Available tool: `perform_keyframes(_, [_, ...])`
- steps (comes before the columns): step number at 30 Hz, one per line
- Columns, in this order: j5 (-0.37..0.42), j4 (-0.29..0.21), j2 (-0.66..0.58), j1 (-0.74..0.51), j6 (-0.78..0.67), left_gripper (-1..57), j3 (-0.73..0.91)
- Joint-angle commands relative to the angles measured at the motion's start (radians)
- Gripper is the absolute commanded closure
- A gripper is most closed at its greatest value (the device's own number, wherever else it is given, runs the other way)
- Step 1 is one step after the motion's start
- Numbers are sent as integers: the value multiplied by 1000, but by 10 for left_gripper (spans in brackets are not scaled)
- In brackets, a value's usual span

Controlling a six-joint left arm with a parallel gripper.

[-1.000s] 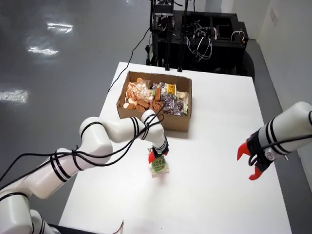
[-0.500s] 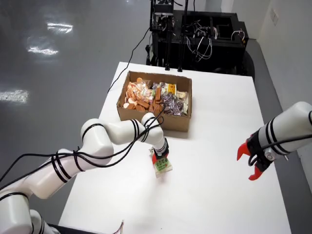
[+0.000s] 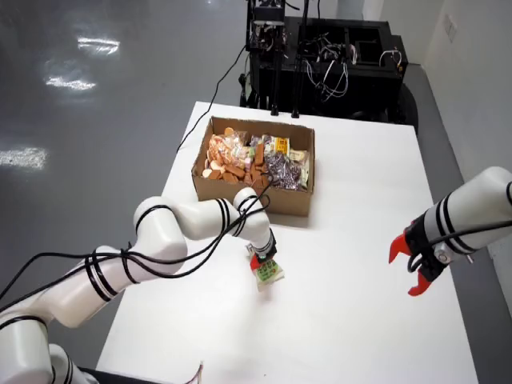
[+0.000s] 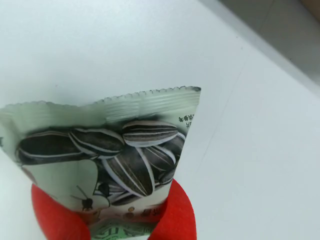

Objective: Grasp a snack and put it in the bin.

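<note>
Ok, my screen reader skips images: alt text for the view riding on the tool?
A green sunflower-seed packet is pinched between the red fingers of the tool, above a white table.

Small unreadable characters on the sunflower-seed packet; nothing else legible.

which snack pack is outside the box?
The green sunflower seed packet, pinched in the working arm's red pincer over the white table. All the others lie inside the cardboard box.
</note>
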Motion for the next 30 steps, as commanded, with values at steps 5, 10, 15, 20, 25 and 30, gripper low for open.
perform_keyframes(5, [48,15,0,-19,-41,447,-27])
perform_keyframes(10, [85,29,0,-25,-60,462,-67])
perform_keyframes(15, [129,40,0,-27,-72,483,-123])
perform_keyframes(20, [177,45,0,-22,-81,494,-206])
perform_keyframes(25, [219,50,0,-9,-92,494,-312])
perform_keyframes(30, [241,58,2,10,-106,496,-415])
